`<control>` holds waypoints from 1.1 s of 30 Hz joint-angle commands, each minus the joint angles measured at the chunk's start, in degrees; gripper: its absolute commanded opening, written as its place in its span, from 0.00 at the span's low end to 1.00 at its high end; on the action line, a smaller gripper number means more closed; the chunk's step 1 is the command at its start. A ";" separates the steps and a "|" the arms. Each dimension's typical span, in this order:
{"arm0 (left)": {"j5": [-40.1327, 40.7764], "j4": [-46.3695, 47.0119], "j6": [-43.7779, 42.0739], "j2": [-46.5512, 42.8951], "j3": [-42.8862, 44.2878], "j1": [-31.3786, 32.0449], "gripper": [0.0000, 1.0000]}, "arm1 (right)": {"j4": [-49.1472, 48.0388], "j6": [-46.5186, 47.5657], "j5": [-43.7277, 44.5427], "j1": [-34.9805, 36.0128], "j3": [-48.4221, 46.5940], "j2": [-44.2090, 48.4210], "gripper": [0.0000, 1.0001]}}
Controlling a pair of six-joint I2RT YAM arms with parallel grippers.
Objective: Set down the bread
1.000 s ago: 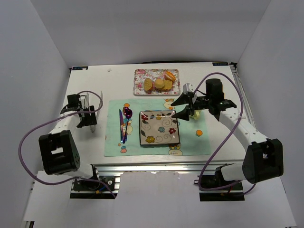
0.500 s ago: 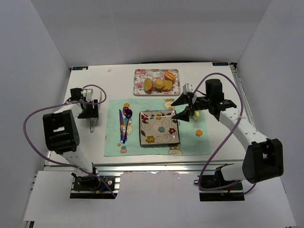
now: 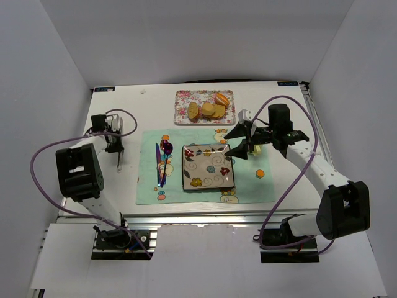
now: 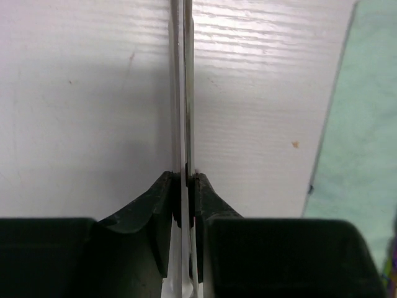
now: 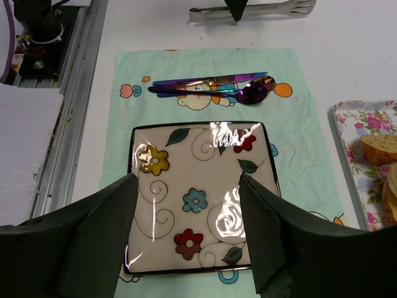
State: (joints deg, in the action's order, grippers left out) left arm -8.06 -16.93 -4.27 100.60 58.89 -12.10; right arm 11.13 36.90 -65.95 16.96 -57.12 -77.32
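Observation:
The bread point(image 3: 193, 110) is an oval golden piece at the left end of the flowered tray point(image 3: 182, 95) at the back; in the right wrist view the bread point(image 5: 379, 148) shows at the right edge. My left gripper point(image 3: 116, 144) is shut on metal tongs point(image 3: 118, 159) left of the placemat; the jaws press the two thin blades point(image 4: 186, 93) together at my left gripper point(image 4: 185, 177). My right gripper point(image 3: 233, 142) hovers open over the right edge of the square flowered plate point(image 3: 184, 169), with nothing between its fingers point(image 5: 124, 205).
Rounder slices point(image 3: 211, 110) and an orange-brown roll point(image 3: 221, 99) share the tray. A knife point(image 3: 159, 162) and spoon point(image 3: 166, 148) lie on the mint placemat point(image 3: 147, 183), left of the plate point(image 5: 131, 149). White walls enclose the table.
My left gripper has closed on the tongs, and the left arm has shifted slightly towards the back of the table. The right arm has hardly moved.

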 commanded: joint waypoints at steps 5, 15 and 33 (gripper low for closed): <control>-6.46 0.83 18.94 -12.32 7.87 11.56 0.30 | 1.79 1.49 0.12 -1.84 -1.32 0.84 0.71; -4.02 -5.14 22.36 -3.29 21.44 27.58 0.34 | -1.33 -1.46 -0.74 -4.40 0.23 2.78 0.72; 4.12 -16.40 17.78 3.63 35.70 35.60 0.47 | -2.95 -3.15 -1.74 -6.78 2.81 4.88 0.72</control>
State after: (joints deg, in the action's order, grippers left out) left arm -6.03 -31.35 15.38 104.29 91.72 21.80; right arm 9.68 34.50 -66.22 10.62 -54.46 -73.58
